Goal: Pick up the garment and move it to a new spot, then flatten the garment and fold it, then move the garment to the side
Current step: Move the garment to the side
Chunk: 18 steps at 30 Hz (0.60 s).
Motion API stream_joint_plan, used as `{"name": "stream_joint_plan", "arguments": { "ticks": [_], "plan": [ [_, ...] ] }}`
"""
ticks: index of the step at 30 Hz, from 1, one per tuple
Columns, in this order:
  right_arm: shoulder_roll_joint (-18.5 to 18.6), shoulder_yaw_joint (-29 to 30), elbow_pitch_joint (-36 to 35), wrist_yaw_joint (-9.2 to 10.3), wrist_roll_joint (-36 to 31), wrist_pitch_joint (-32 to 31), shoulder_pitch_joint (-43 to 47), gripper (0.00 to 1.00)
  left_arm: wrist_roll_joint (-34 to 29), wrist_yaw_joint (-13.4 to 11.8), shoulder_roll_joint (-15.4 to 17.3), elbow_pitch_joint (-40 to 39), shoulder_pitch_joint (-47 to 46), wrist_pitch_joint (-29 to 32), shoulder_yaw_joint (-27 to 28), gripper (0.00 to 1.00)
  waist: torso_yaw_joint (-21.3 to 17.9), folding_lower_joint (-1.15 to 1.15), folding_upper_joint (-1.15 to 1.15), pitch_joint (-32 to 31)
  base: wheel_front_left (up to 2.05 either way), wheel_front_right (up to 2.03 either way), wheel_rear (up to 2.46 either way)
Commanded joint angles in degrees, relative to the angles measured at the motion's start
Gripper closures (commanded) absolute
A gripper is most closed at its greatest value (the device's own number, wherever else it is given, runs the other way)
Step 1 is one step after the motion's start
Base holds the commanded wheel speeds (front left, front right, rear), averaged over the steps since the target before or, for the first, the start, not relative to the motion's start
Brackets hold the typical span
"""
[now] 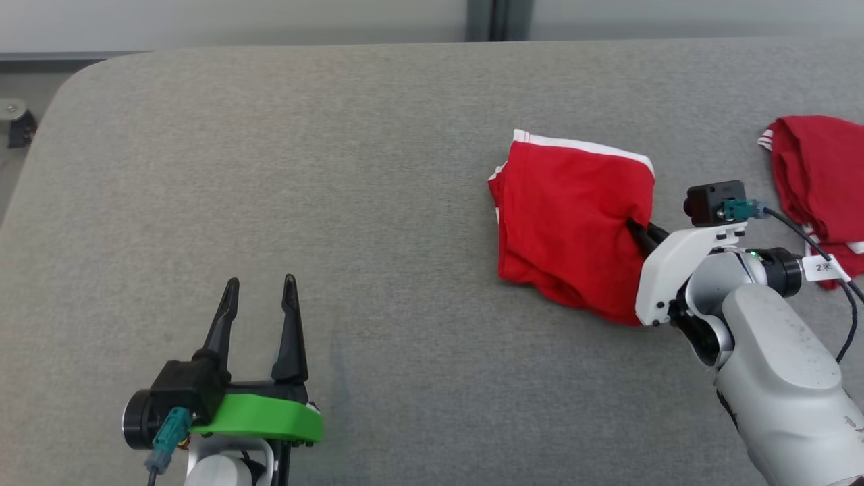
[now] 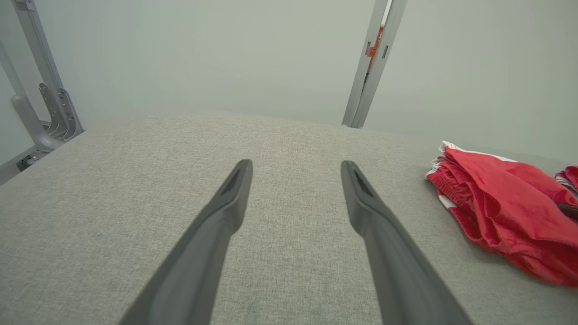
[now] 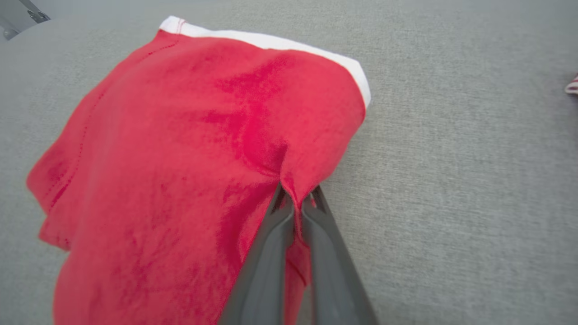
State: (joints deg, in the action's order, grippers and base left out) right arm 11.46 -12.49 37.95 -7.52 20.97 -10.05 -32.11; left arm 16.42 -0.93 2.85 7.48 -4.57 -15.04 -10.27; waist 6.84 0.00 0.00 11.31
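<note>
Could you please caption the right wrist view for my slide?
Right gripper, jaws shut, pinching the red garment on grey table.

One legible mark, head view. White tag (image 1: pixel 827 268) wrapped around the dark cable (image 1: pixel 800 235) beside the wrist of the right arm (image 1: pixel 776 364). Black print reads "2米": the digit two, then one Chinese character. Text sits slightly tilted. The cable runs up to a teal connector (image 1: pixel 740 210) on the black camera block (image 1: pixel 706 202).
</note>
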Motion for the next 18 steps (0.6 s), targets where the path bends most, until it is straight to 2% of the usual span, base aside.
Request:
{"name": "stream_joint_plan", "arguments": {
  "ticks": [1,6,10,14,18],
  "plan": [
    [1.0,-0.5,-1.1,0.07,0.3,0.3,-0.4,1.0,-0.9,0.3,0.1,-0.4,-1.4,-0.2,0.1,0.0,-7.3,0.0,0.0,2.1,0.0,0.0,0.0],
    [3.2,-1.2,-4.7,0.07,1.0,0.6,0.3,1.0,-1.7,0.9,0.5,-0.4,-2.6,-0.2,-0.4,0.0,-14.1,0.0,0.0,4.1,0.0,0.0,0.0],
    [3.3,-1.2,-6.5,0.07,1.8,0.6,1.0,1.0,-2.3,1.2,1.0,0.0,-3.7,-0.2,-0.7,0.0,-18.1,0.0,0.0,5.3,0.0,0.0,0.0],
    [2.5,-0.7,-7.1,0.07,2.1,1.3,1.3,1.0,-2.7,1.4,1.5,0.4,-4.6,-0.2,-1.1,0.0,-20.1,0.0,0.0,6.1,0.0,0.0,0.0],
    [1.5,-0.5,-6.5,0.07,1.6,1.8,0.5,1.0,-2.7,1.5,1.8,0.6,-5.2,-0.1,-1.3,0.0,-20.5,0.0,0.0,6.5,0.0,0.0,0.0]
  ]
}}
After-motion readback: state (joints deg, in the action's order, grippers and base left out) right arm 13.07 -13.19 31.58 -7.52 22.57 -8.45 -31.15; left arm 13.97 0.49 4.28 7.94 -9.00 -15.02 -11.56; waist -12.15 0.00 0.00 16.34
